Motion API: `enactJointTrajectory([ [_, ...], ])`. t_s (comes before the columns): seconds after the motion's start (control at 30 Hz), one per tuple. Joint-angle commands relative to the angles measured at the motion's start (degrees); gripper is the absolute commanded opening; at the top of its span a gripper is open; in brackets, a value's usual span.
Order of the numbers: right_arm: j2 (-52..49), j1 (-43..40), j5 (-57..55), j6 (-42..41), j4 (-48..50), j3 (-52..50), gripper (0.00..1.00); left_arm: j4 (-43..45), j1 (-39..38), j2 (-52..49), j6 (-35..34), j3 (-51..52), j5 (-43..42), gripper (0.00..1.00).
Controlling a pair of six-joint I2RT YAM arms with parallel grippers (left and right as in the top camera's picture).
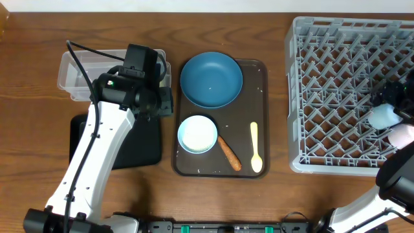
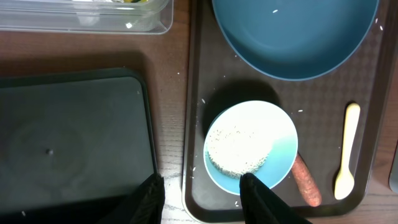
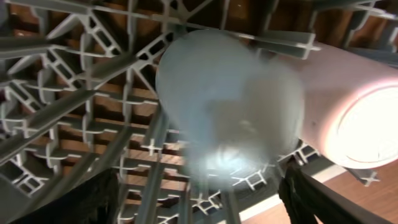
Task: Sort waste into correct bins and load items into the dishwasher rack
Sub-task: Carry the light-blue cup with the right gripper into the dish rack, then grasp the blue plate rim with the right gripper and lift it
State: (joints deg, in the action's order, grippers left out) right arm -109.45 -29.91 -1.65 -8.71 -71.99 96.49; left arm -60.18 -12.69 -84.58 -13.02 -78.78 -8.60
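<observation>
Light blue cup lies in the rack between the right gripper's parted fingers; left gripper spread, empty.

A brown wooden desk is seen, and four things are laid directly on it. At the rear left a clear tub is set, and a flat black tray is placed just in front of it, with a narrow strip of bare wood left between them. A brown serving tray is stood in the middle, close beside both on their right. The dishwasher rack is set at the far right, kept apart from the serving tray by a band of wood and cut off by the frame's edge.
</observation>
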Motion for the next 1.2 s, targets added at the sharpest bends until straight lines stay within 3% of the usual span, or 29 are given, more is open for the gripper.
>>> enactJointTrajectory([
  [0.0, 0.17, -0.07, 2.58, -0.42, -0.70, 1.60, 0.84, -0.35, 0.13, 0.35, 0.96, -0.31, 0.50, 0.43],
  [0.37, 3.23, 3.67, 16.46, 3.48, -6.38, 9.53, 0.79, -0.66, 0.13, 0.35, 0.96, -0.31, 0.52, 0.44],
  [0.63, 4.33, 19.98, 24.28, 9.73, -4.72, 9.46, 0.80, -2.62, 0.13, 0.35, 0.96, -0.17, 0.76, 0.50],
  [0.8, 4.33, 34.10, 20.02, 9.27, 3.15, 9.44, 0.79, -3.48, 0.13, 0.35, 0.96, 0.83, 0.76, 0.50],
  [0.93, 4.31, 45.07, 9.77, 4.09, 11.23, 8.48, 0.79, -3.80, 0.13, 0.35, 0.96, 1.92, 0.76, 0.50],
  [1.17, 0.42, 55.71, -5.11, -4.09, 19.76, 7.10, 0.78, -3.85, 0.13, 0.35, 0.96, 1.99, 0.76, 0.50],
])
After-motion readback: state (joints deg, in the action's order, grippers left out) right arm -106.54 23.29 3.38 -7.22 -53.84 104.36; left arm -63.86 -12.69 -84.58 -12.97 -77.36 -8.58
